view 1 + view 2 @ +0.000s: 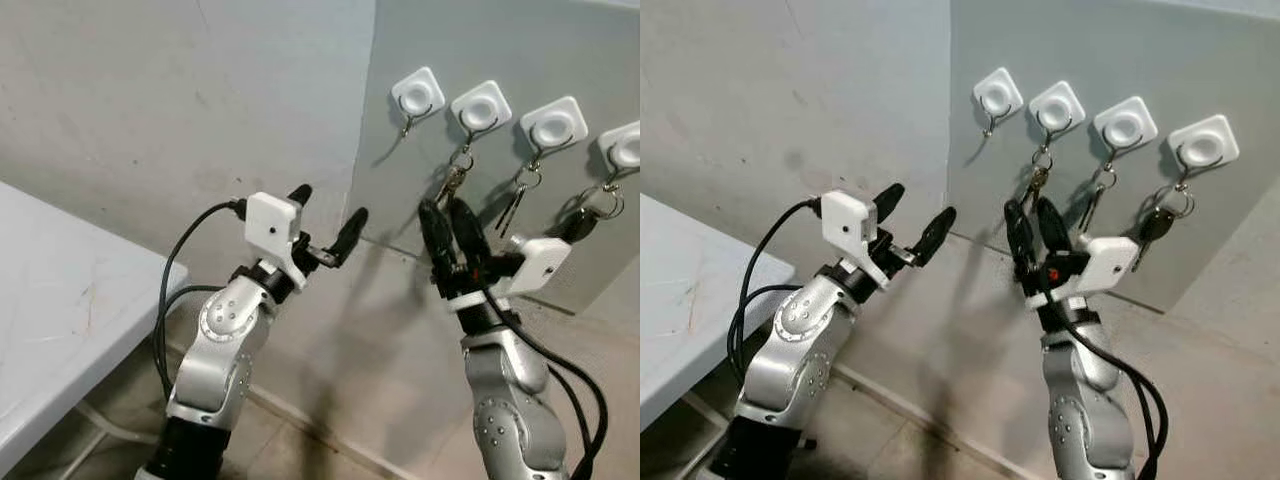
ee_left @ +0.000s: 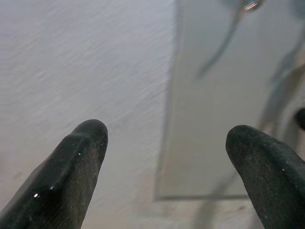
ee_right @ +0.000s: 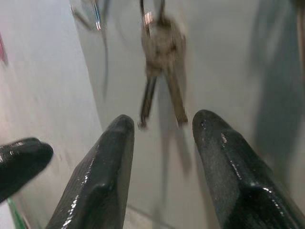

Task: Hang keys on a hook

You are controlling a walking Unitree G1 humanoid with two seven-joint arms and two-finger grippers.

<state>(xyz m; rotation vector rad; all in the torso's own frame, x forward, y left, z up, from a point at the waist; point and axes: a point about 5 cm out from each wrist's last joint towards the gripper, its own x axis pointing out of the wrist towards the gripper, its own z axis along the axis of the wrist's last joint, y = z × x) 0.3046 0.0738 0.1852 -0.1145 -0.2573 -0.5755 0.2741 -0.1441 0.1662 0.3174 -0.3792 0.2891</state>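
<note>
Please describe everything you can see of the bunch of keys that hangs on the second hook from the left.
The bunch of keys hangs from the second white square hook on the grey panel, by a small metal ring on the hook's wire. It looks like dull, brownish metal, with two thin blades pointing down and spreading slightly apart, seen clearly in the right wrist view. It hangs freely against the panel. The right gripper is just below it, fingers open, not touching it.

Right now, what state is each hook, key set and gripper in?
First hook: empty.
Second hook: holds keys.
Third hook: holds keys.
Fourth hook: holds a black-headed key.
Left gripper: open, empty.
Right gripper: open, empty, below the second hook's keys.
</note>
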